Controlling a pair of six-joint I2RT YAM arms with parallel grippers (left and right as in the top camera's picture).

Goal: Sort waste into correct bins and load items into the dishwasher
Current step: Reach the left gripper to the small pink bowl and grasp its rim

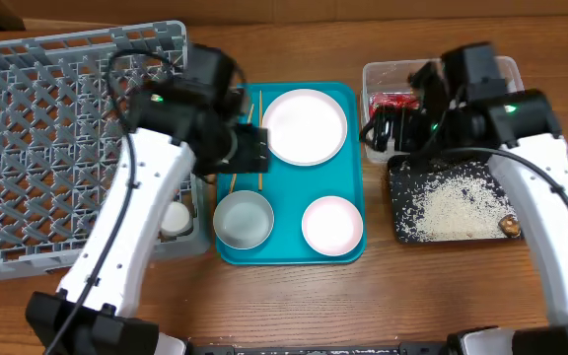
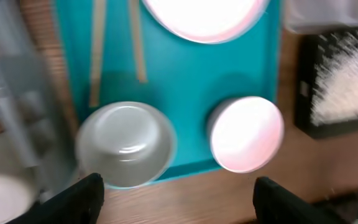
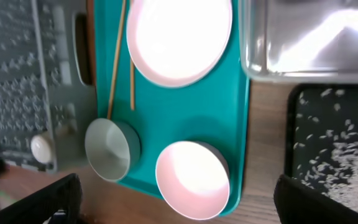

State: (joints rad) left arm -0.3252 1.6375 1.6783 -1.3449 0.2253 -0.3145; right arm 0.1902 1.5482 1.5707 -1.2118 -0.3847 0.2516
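Observation:
My left gripper (image 1: 250, 148) is open and empty above the teal tray's left side; its fingers (image 2: 179, 205) frame the bowl (image 2: 124, 144) and a small round dish (image 2: 247, 134). My right gripper (image 1: 383, 133) is open and empty (image 3: 182, 211) between the teal tray and the clear tub (image 1: 506, 69). The large plate (image 1: 305, 125), the bowl (image 1: 243, 219), the small dish (image 1: 332, 225) and two chopsticks (image 1: 260, 108) lie on the teal tray. The small cup (image 1: 174, 219) sits in the grey rack (image 1: 47, 148). The red-and-white wrapper (image 1: 394, 103) lies in the clear tub. Rice (image 1: 452, 202) and a brown lump (image 1: 509, 225) lie in the black tray (image 1: 398, 197).
The teal tray (image 1: 355, 168) lies between the rack and the two bins. Bare wooden table runs along the front edge (image 1: 294, 306). The left arm crosses over the rack's right side, and the right arm hangs over the black tray.

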